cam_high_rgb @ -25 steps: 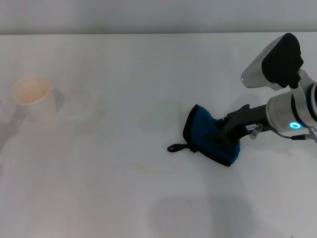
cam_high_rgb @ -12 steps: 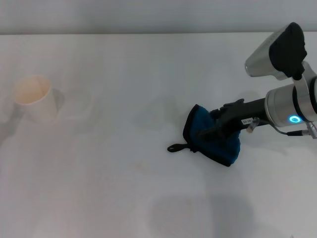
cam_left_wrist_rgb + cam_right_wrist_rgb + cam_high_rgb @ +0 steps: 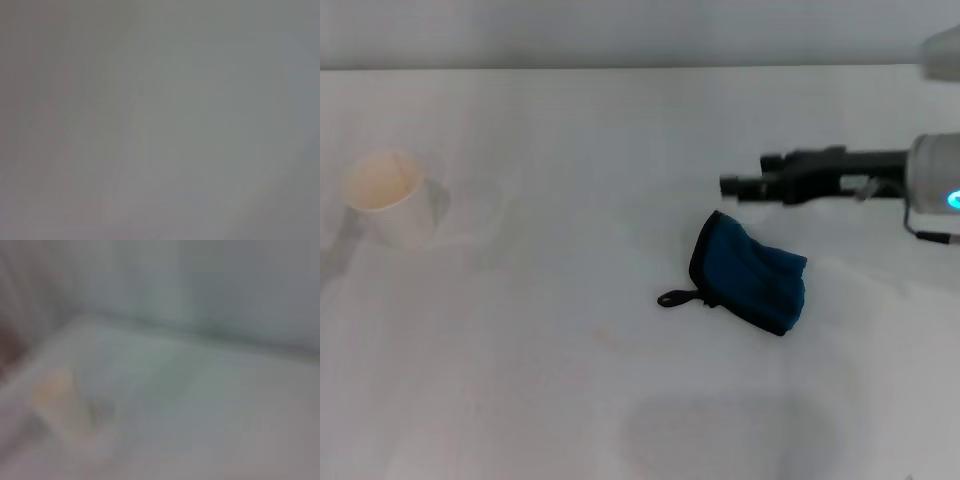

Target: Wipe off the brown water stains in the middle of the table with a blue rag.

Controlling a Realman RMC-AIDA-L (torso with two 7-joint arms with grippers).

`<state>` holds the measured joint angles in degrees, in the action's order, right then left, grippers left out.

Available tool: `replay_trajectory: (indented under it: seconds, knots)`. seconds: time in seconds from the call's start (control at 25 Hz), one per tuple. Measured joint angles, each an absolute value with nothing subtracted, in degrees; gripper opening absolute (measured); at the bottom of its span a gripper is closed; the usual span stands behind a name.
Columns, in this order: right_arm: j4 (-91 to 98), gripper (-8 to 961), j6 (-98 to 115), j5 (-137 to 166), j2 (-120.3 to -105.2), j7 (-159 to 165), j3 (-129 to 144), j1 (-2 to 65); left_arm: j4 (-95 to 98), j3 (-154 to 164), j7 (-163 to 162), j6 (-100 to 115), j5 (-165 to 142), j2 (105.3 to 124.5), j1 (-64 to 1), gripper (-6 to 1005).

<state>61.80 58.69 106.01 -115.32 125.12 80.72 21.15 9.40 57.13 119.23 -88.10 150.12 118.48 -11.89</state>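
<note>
One black right gripper (image 3: 732, 185) reaches level from three o'clock, empty, fingers open, above crumpled blue rag (image 3: 752, 273).

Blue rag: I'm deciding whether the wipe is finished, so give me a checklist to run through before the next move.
1. Blue rag free of any pincer, lying crumpled on the table: ok.
2. Right pincer clear of the rag, beyond it: ok.
3. Right pincer open or shut: open.
4. Brown water stains gone: cannot tell; only faint marks show.
5. Paper cup upright, far from the rag: ok.
6. Left pincer position: cannot tell, not in view.
</note>
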Motion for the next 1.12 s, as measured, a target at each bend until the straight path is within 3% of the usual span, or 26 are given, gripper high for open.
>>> replay_trajectory:
  seconds: [0.44,0.64,1.12]
  knots:
    - [24.9,857,85.5,42.1,-115.17,64.2,64.9,19.4,9.0,57.1,119.6,-88.0,150.1,118.66,-10.0,873]
    - [17.2,856,85.5,33.3,-115.19,44.5,64.7,19.1,8.7,57.3,120.0,-87.7,149.8,118.69,-8.6,872]
    - [12.1,857,73.0,31.5,-115.28,32.7,60.2,19.6,5.5,57.7,129.5,-87.4,148.6,119.14,-5.5,872]
